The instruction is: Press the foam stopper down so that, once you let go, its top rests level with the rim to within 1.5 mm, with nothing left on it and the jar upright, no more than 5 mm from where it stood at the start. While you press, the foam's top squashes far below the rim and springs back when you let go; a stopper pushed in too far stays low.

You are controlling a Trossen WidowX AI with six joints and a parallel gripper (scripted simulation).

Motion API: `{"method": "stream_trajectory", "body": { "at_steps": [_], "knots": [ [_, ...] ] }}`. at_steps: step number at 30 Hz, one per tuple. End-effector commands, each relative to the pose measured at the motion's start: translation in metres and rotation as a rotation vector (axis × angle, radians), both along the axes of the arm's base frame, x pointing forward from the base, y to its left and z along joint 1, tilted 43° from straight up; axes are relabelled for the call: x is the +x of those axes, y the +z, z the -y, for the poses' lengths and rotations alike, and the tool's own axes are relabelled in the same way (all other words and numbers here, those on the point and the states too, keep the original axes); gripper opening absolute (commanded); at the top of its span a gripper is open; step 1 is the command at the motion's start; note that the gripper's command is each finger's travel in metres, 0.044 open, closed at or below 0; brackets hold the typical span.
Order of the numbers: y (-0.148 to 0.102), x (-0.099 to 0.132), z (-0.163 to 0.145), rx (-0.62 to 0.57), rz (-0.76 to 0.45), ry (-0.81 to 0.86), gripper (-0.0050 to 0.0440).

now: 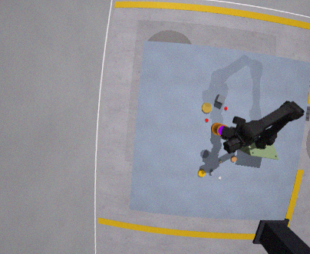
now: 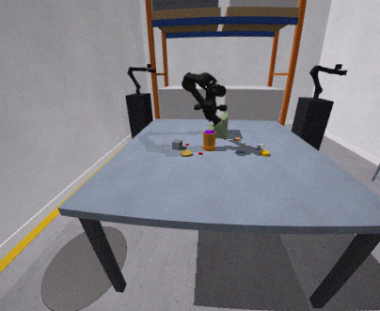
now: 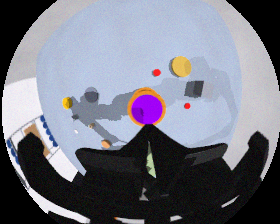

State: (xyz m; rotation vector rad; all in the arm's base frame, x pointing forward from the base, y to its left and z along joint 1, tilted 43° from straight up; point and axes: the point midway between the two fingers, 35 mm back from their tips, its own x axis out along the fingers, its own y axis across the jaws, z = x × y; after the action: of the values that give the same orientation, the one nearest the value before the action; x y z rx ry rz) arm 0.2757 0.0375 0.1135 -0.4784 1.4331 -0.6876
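Note:
An orange jar (image 2: 209, 140) stands upright near the middle of the blue table, with a purple foam stopper (image 2: 210, 132) in its mouth. From above the jar (image 1: 216, 129) shows as an orange ring around the purple stopper (image 1: 220, 130). The wrist view shows the stopper (image 3: 148, 107) inside the orange rim (image 3: 131, 110). My gripper (image 1: 225, 131) is shut and empty, its tips above the jar's edge nearest the arm. In the side view the gripper (image 2: 213, 121) is a little above the stopper and apart from it. How the stopper's top sits against the rim I cannot tell.
A grey cube (image 2: 177, 144), a tan disc (image 2: 186, 153), two red dots (image 1: 225, 108) (image 1: 206, 120), a grey disc (image 1: 205, 153), a yellow piece (image 1: 202, 173), a small orange piece (image 1: 234, 159) and a white speck (image 1: 219, 178) lie around the jar. A green plate (image 1: 263, 151) lies under the arm.

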Motion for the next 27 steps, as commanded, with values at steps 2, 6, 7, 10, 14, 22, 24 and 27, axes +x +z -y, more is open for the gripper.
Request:
{"method": "stream_trajectory", "body": {
  "at_steps": [2,6,7,10,14,22,24,27],
  "knots": [
    [0.000,0.000,0.000,-0.001,-0.001,0.002,0.0000],
    [0.000,0.000,0.000,-0.001,-0.001,0.002,0.0000],
    [0.000,0.000,0.000,-0.001,-0.001,0.002,0.0000],
    [0.000,0.000,0.000,-0.001,-0.001,0.002,0.0000],
    [0.031,-0.002,-0.027,0.029,0.008,0.093,0.0000],
    [0.040,-0.003,-0.035,0.037,0.010,0.119,0.0000],
    [0.040,-0.003,-0.035,0.037,0.010,0.119,0.0000],
    [0.028,-0.001,-0.026,0.027,0.006,0.102,0.0000]
  ]
}}
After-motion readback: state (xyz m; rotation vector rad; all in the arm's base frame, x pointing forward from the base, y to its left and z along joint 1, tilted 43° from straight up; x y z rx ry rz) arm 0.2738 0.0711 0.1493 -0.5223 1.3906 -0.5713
